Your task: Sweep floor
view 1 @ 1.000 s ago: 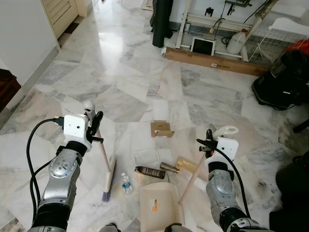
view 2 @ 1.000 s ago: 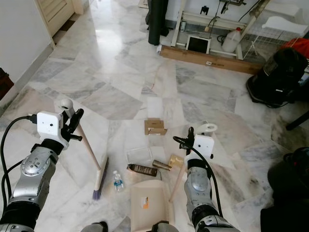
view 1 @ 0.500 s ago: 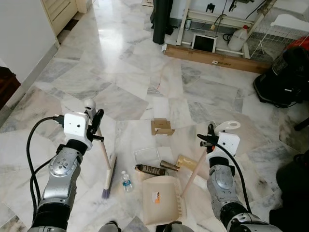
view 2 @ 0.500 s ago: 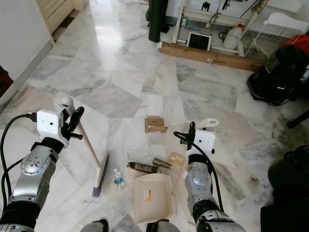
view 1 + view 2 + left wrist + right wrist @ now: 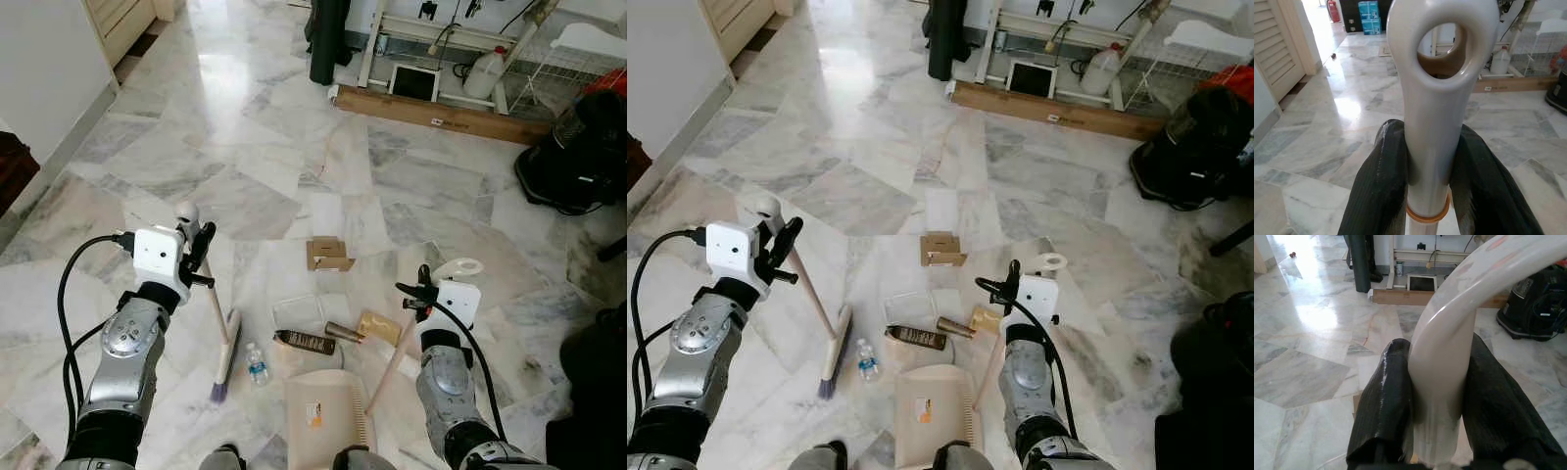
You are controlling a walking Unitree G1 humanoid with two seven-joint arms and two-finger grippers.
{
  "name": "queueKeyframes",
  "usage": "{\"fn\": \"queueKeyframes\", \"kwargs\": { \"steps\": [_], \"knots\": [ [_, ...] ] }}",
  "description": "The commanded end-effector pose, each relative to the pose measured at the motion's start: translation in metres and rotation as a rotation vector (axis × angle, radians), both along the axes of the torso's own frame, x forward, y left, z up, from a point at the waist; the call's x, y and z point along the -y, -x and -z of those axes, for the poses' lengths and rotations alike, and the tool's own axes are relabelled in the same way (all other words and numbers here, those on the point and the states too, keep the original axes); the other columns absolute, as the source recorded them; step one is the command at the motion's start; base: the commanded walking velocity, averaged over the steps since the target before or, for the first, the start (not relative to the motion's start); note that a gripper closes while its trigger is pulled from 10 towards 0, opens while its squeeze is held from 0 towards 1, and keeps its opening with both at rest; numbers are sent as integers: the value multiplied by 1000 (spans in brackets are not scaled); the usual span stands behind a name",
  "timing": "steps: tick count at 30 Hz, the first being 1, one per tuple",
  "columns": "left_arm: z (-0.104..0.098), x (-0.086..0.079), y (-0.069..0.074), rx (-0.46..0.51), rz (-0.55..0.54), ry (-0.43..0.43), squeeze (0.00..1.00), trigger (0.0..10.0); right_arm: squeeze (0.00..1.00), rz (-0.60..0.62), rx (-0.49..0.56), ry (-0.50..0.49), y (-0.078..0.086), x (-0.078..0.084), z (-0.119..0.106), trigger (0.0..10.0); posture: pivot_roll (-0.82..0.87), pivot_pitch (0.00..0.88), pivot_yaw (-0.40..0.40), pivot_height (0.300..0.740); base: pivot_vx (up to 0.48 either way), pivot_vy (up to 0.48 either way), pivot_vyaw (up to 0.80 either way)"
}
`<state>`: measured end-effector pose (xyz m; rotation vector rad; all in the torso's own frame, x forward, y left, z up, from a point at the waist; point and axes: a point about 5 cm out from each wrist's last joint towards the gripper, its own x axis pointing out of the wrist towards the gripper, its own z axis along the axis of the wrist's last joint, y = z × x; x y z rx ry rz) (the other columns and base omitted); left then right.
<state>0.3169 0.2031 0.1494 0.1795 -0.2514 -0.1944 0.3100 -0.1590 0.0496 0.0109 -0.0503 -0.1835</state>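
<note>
While left gripper [image 5: 199,247] clamps broom [image 5: 221,348] handle near top, bristles rest on marble floor [image 5: 245,147] beside water bottle [image 5: 257,369]. Right gripper [image 5: 423,291] clamps dustpan [image 5: 325,428] handle; pan sits just below brown bottle [image 5: 306,342], cardboard box [image 5: 328,255] beyond.

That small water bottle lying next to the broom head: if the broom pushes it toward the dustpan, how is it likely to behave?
The water bottle lies on its side on smooth marble floor, so it will probably roll or skid rather than slide steadily. It looks small and clear, likely light, so the broom may flick it aside. It might skip past the dustpan.
</note>
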Motion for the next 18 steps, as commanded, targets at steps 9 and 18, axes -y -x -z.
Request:
{"fn": "queueKeyframes", "kwargs": {
  "steps": [9, 18],
  "knots": [
    [-9, 2, -14, 60, -17, -117, 0, 10000, 0, 16, -50, 5, 13, 4, 15, 10000, 284, 237, -105, 740, 0, 0, 0],
    [4, 19, -24, 22, 51, -13, 0, 10000, 0, 27, -37, 8, 16, 7, 16, 10000, 256, 236, -106, 740, 0, 0, 0]
  ]
}}
